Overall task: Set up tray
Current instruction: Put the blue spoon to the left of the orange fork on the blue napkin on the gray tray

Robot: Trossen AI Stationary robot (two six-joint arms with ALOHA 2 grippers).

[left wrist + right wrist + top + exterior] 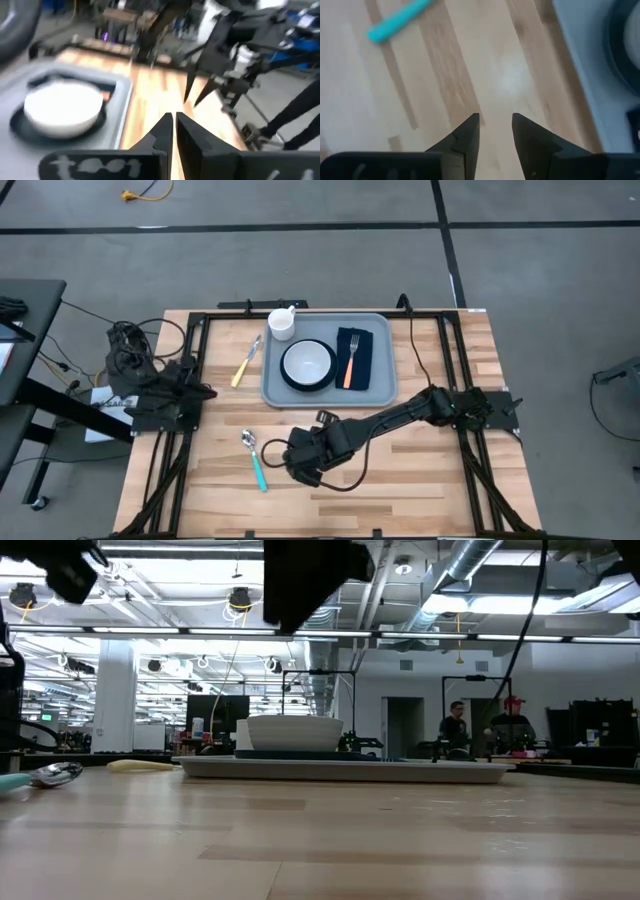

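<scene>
The grey-blue tray [385, 388] lies at the table's far middle. On it are a dark plate with a white bowl [307, 363], a navy napkin [362, 345] with an orange-handled fork [350, 366], and a white cup [283, 323] at its far left corner. A yellow-handled knife [246, 362] lies on the table left of the tray. A teal-handled spoon [254, 458] lies near the front. My right gripper [495, 125] hangs open above bare wood just right of the spoon, nothing between its fingers. My left gripper [173, 122] is shut at the table's left edge.
Black frame rails [195, 360] run along the table's left and right sides. Bare wood [400, 470] spreads in front of the tray. In the low view the tray [340, 770] sits mid-table, with the spoon [50, 775] at the left.
</scene>
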